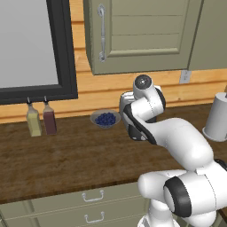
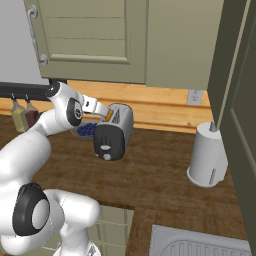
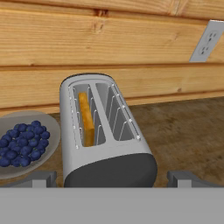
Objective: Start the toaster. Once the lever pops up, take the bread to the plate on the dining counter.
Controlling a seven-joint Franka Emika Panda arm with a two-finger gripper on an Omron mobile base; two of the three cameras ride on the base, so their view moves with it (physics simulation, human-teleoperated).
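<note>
A rounded silver-grey two-slot toaster (image 2: pixel 115 132) with a dark end panel and a small pale knob stands on the dark-brown wood-grain worktop (image 2: pixel 165 185), near its back edge, below the plank wall. In the hand view the toaster (image 3: pixel 103 131) is seen from above: a thin slice of golden-crusted bread (image 3: pixel 86 119) stands on edge in one of its two slots, the one nearer the berries; the other slot is bare.

The white arm's two-finger gripper (image 3: pixel 111 179) hovers just above the toaster's dark end, jaws spread wide on either side, holding nothing.

A shallow grey bowl of blue berries (image 3: pixel 24 144) sits just beside the toaster. Toward the worktop's right end stands a tall pale grey cylinder (image 2: pixel 207 155). Two small bottles (image 1: pixel 41 120) stand near the back edge at the left.
</note>
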